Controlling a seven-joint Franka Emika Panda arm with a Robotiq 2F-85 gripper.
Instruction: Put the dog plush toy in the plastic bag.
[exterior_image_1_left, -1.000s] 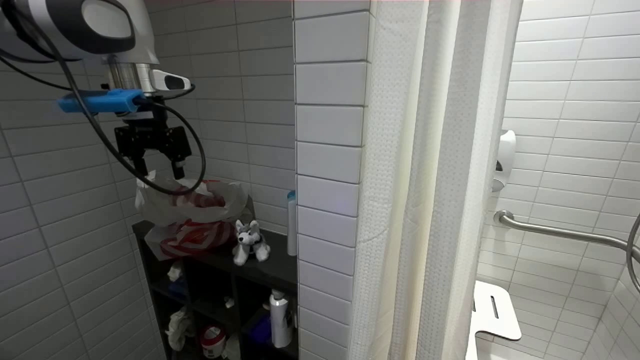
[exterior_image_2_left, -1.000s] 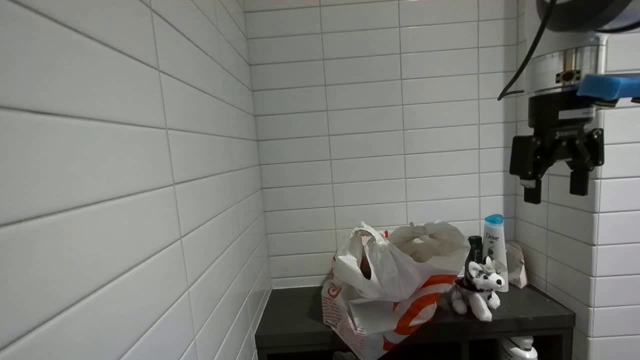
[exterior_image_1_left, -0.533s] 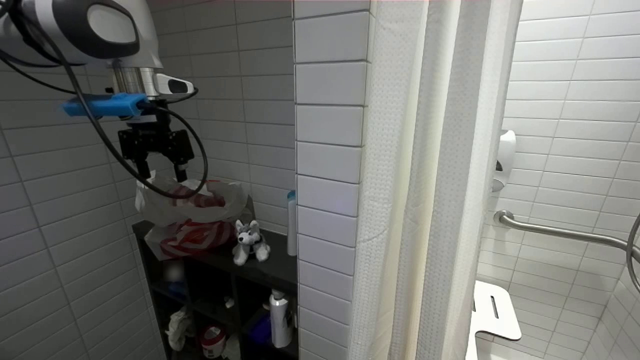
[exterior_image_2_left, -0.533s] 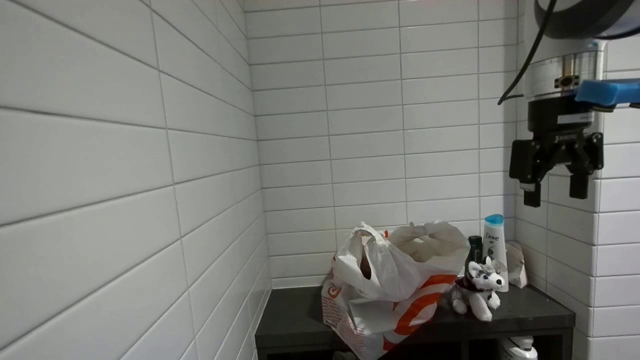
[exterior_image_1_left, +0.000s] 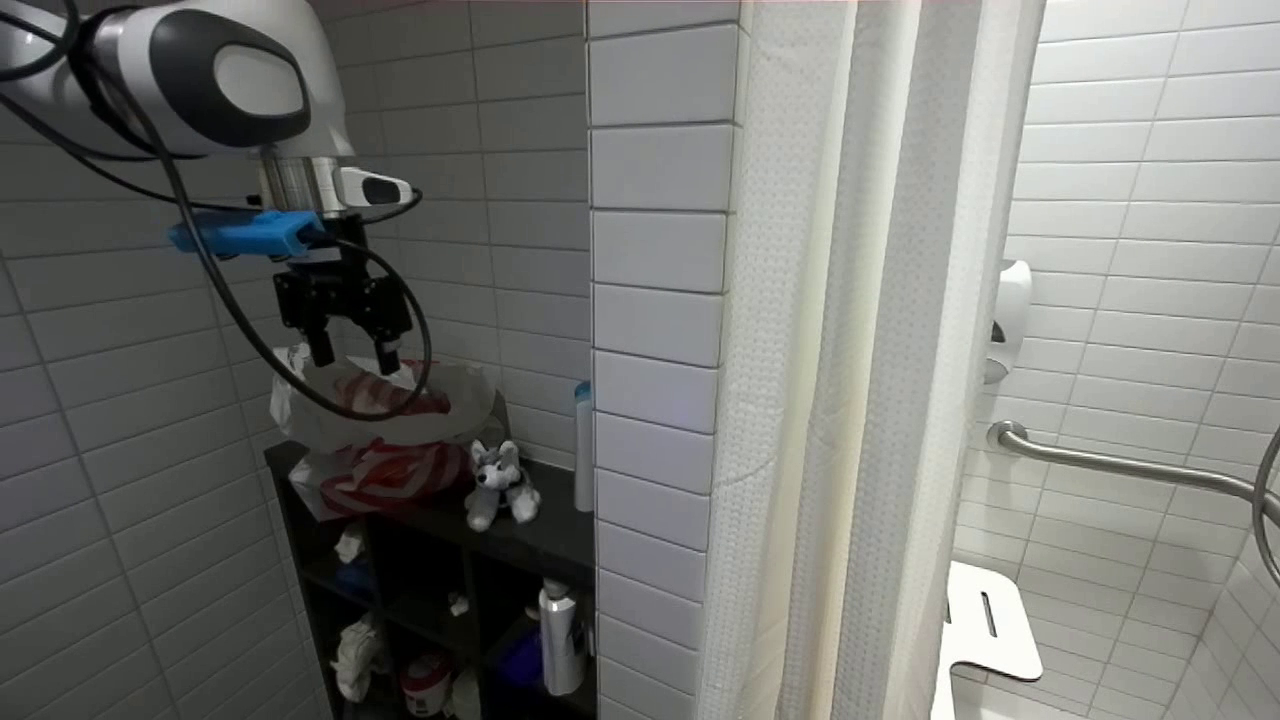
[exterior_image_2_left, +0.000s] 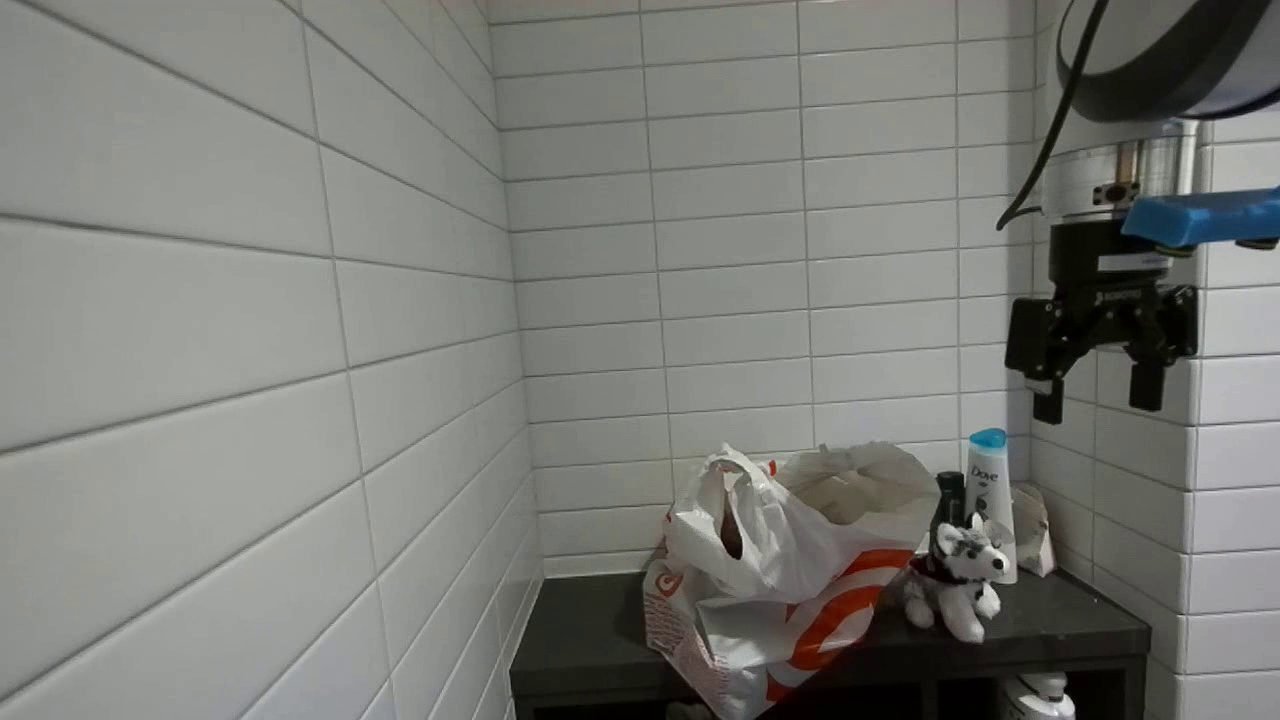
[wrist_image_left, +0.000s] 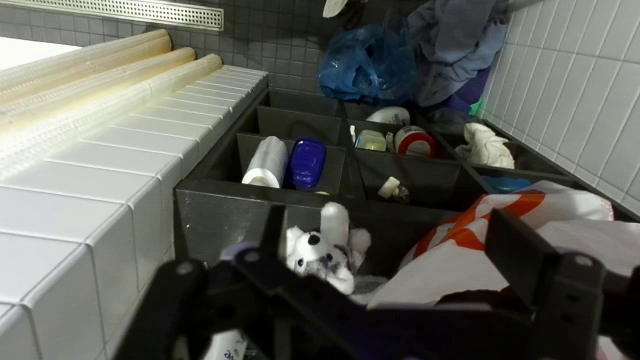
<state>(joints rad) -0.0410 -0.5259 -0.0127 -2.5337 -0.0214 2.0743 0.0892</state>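
Centre spread-fingered gripper (exterior_image_2_left: 1098, 394) over husky plush (exterior_image_2_left: 952, 590) (its seven o'clock, in an exterior view), avoiding bullseye-printed plastic bag (exterior_image_2_left: 792, 585)

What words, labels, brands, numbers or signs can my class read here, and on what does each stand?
"Dove": on the blue-capped bottle, cut short in the wrist view; smaller marks under the name unreadable.
On the plastic bag: a red ring-shaped sign; the fine red print is too small.
On the gripper: faint lettering above its jaws, too small.
Red-and-white tub, pale bottle: any print too blurred.
Numbers: none readable.
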